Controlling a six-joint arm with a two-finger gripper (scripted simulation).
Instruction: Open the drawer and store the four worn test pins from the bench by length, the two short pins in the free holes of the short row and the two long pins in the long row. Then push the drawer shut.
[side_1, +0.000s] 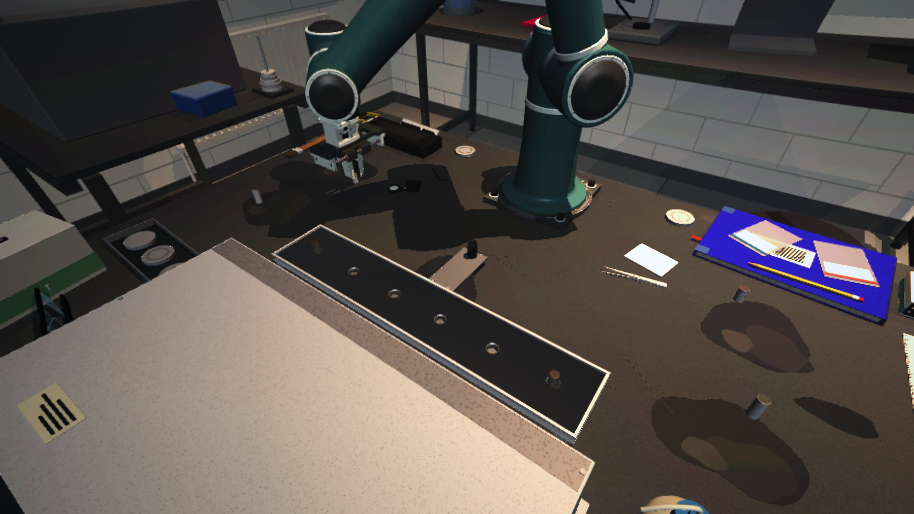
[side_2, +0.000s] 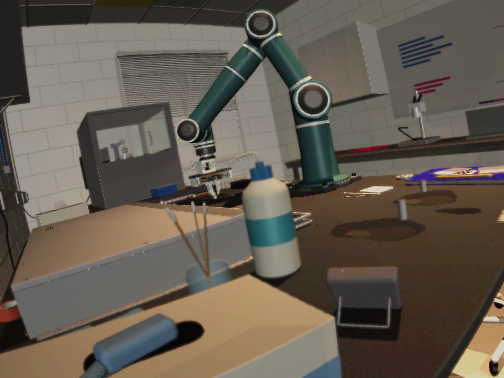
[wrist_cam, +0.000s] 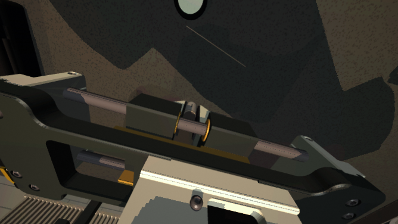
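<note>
My gripper (side_1: 353, 171) hangs over the far left of the bench, behind the open drawer, and I grip a small grey pin (wrist_cam: 189, 109) between my fingers. The drawer (side_1: 441, 319) stands partly open from the beige cabinet, showing one row of holes with a pin (side_1: 315, 245) at its far end and another (side_1: 553, 378) at its near end. A pale pin (side_1: 257, 195) stands on the bench left of my gripper. Two more pins (side_1: 741, 294) (side_1: 759, 406) stand on the right of the bench.
The beige cabinet top (side_1: 192, 396) fills the near left. A black box (side_1: 409, 135) lies just behind my gripper, and the arm's base (side_1: 543, 198) stands to the right. A blue clipboard (side_1: 799, 259), a white card (side_1: 650, 259) and a bottle (side_2: 270, 225) lie on the bench.
</note>
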